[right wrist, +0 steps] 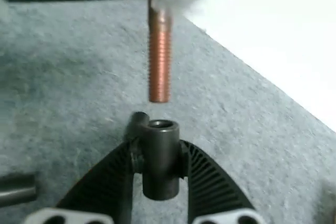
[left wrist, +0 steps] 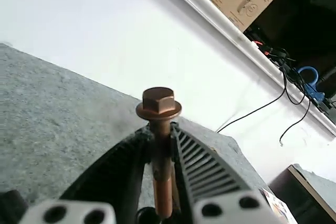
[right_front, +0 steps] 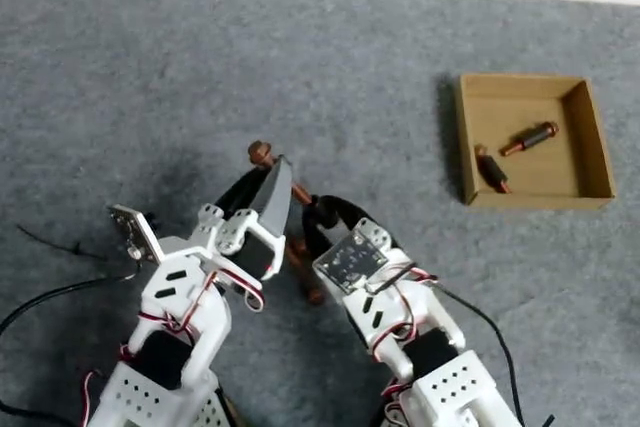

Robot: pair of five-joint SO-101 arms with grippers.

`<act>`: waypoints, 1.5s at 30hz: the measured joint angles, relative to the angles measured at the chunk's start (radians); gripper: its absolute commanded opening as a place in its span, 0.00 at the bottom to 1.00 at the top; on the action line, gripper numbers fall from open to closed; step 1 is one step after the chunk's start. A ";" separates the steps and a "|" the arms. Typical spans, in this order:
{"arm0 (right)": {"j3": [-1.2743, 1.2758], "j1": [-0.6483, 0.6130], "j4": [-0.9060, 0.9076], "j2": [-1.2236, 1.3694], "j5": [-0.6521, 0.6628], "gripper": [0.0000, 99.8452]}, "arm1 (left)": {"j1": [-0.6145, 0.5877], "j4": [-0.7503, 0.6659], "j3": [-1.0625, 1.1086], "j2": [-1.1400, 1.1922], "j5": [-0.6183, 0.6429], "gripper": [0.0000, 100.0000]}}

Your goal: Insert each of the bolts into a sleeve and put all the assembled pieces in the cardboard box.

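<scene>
My left gripper (right_front: 272, 171) (left wrist: 160, 136) is shut on a copper bolt (left wrist: 159, 109) (right_front: 259, 153), which is held by its shaft with the hex head sticking out past the fingertips. My right gripper (right_front: 318, 213) (right wrist: 158, 153) is shut on a black sleeve (right wrist: 159, 150), open end facing the bolt. The bolt's threaded end (right wrist: 159, 56) lines up with the sleeve's hole, a small gap apart. The cardboard box (right_front: 520, 81) stands at the right and holds two assembled pieces (right_front: 528, 137) (right_front: 492, 169).
Another copper bolt (right_front: 311, 285) lies on the grey carpet between the two arms. A dark cylinder (right wrist: 14, 188), seemingly a loose sleeve, lies on the carpet near my right gripper. Cables trail at the lower left.
</scene>
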 measured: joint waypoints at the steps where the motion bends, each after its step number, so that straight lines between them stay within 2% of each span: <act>1: 0.000 -0.003 -0.002 0.000 0.000 0.01 | 0.003 0.000 0.000 0.000 0.000 0.00; 9: 0.000 -0.029 -0.041 0.000 0.000 0.01 | 0.006 0.005 0.000 0.000 0.000 0.00; 29: 0.000 -0.028 -0.057 0.002 0.005 0.01 | -0.003 0.138 0.000 -0.014 0.003 0.00; 33: 0.000 -0.026 -0.057 0.003 0.005 0.01 | 0.026 0.166 0.000 -0.014 -0.005 0.00; 45: 0.000 -0.046 -0.048 0.003 0.005 0.01 | 0.005 0.153 0.000 -0.009 -0.006 0.00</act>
